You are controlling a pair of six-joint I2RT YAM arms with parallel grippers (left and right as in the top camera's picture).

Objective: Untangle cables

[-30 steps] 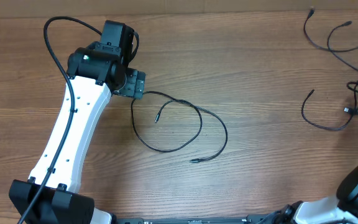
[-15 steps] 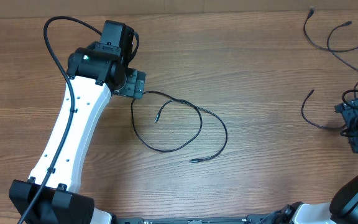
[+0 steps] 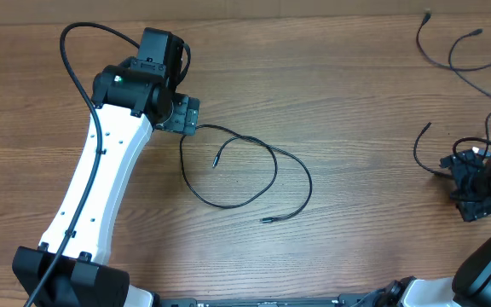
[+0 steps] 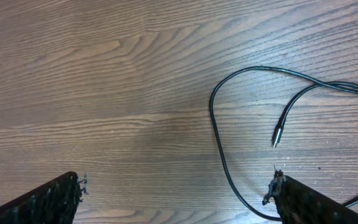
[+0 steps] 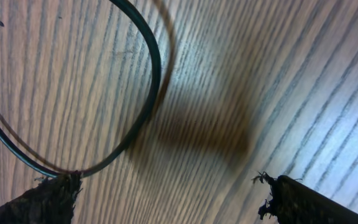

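One thin black cable lies looped over itself on the wooden table's middle; in the left wrist view one strand (image 4: 215, 124) runs down toward the right finger (image 4: 316, 202) and a plug tip (image 4: 277, 134) lies beside it. My left gripper (image 3: 186, 115) (image 4: 178, 199) hangs open above the loop's upper left end, holding nothing. A short curved cable (image 3: 415, 152) lies at the right, and my right gripper (image 3: 463, 183) (image 5: 166, 193) stands open just right of it. That cable's arc (image 5: 154, 74) passes by the left finger (image 5: 42, 202).
Two more thin cables (image 3: 451, 53) lie at the table's far right corner. The left arm's white link (image 3: 101, 179) stretches from the front left base up to the gripper. The table's back edge runs along the top of the overhead view.
My right gripper has come in from the right edge, moving left to the short curved cable. The left arm and the middle cable have not moved.
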